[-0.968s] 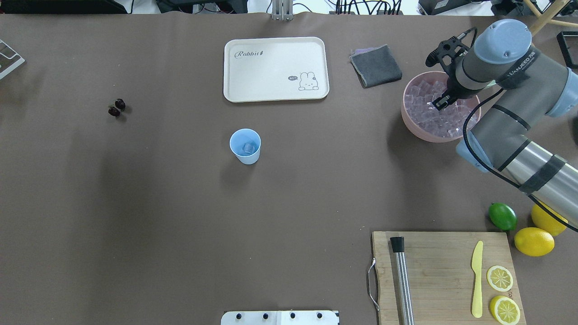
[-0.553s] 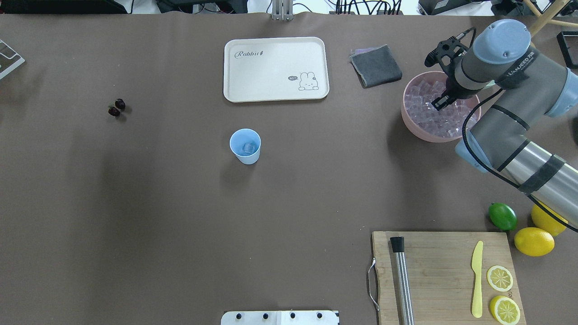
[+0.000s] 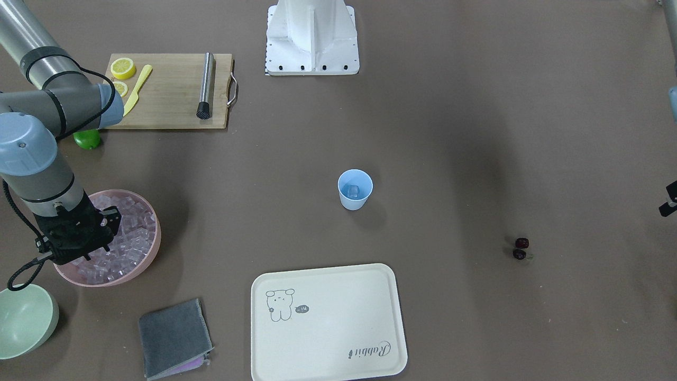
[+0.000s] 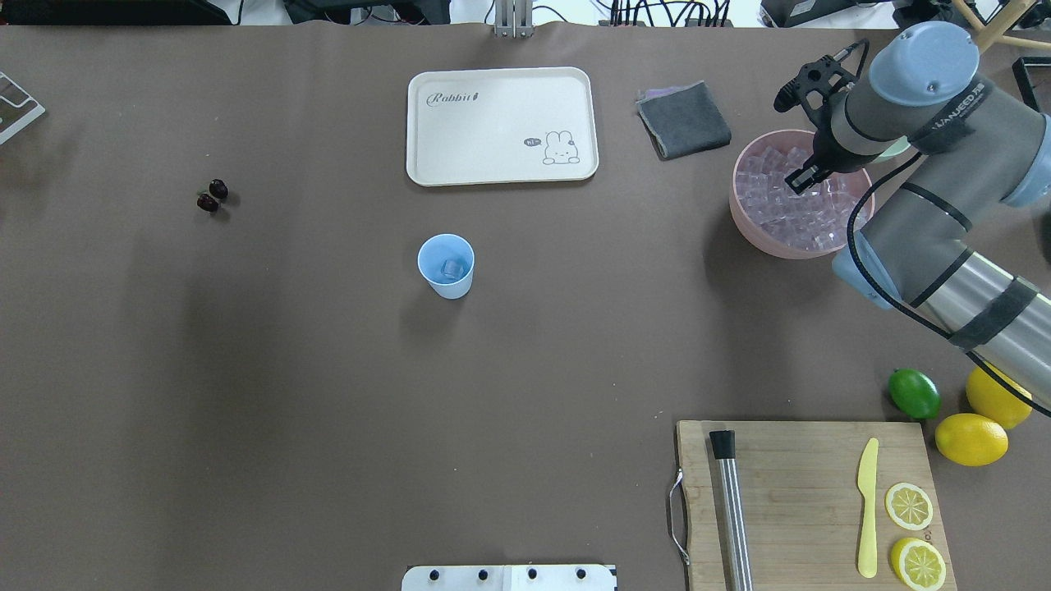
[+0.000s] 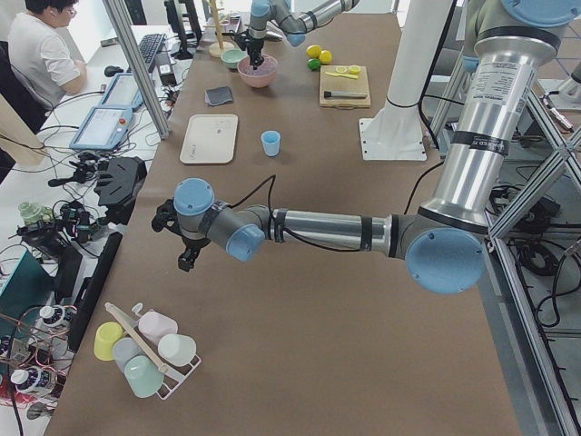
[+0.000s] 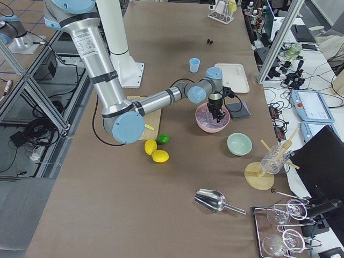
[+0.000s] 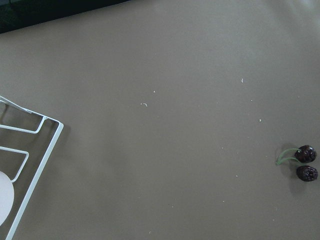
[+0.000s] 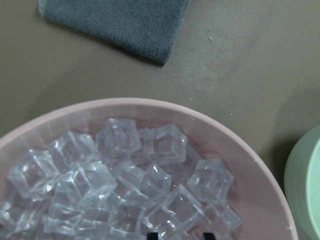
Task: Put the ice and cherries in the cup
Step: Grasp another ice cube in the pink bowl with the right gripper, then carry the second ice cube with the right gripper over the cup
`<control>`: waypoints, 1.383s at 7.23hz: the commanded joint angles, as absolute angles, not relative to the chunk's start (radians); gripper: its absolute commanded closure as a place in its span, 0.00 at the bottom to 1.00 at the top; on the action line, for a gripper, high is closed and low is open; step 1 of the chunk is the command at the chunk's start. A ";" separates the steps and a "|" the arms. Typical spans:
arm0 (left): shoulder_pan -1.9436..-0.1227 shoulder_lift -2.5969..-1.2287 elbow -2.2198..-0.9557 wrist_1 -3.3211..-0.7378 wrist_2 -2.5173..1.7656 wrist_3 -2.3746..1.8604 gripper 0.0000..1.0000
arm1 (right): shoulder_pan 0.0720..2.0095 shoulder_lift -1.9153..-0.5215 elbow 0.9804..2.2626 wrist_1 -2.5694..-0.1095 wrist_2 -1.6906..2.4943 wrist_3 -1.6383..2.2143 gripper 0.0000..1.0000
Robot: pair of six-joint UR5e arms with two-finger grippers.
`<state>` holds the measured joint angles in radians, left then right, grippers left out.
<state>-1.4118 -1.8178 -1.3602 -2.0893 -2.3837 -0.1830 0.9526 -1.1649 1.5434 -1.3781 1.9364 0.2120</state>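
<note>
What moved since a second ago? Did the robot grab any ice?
The right gripper shifted slightly toward the far side of the round pink bowl, above the clear ice cubes. Whether it grabbed one, I cannot tell. The light blue plastic cup holding one cube and the dark red cherries stayed put.

1. The matte brown counter [image 4: 328, 369] lay evenly lit from overhead, with soft, broad shadows across its middle.
2. Aluminium frame posts [image 5: 136, 68] stood along one long edge, beside a white bench [image 5: 50, 150] crowded with tablets [image 5: 100, 127] and cables [image 5: 86, 168].
3. Grey floor [image 6: 21, 215] lay past the opposite long edge; orange-beige tiles [image 6: 21, 8] showed beyond one corner there.
</note>
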 commanded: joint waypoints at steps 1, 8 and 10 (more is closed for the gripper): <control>-1.411 -1.818 -1.362 -2.089 -2.384 -0.193 0.03 | 0.968 -1.108 1.712 -1.638 1.971 0.215 1.00; -1.384 -1.836 -1.348 -2.088 -2.335 -0.203 0.03 | 0.537 -0.529 1.558 -1.755 1.824 0.937 1.00; -1.367 -1.838 -1.348 -2.089 -2.335 -0.204 0.03 | 0.531 -0.517 1.386 -1.561 1.793 0.939 1.00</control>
<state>-1.3799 -1.8352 -1.3485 -2.0881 -2.3371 -0.2035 0.5394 -0.5313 1.4948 -1.6766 1.8099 0.9308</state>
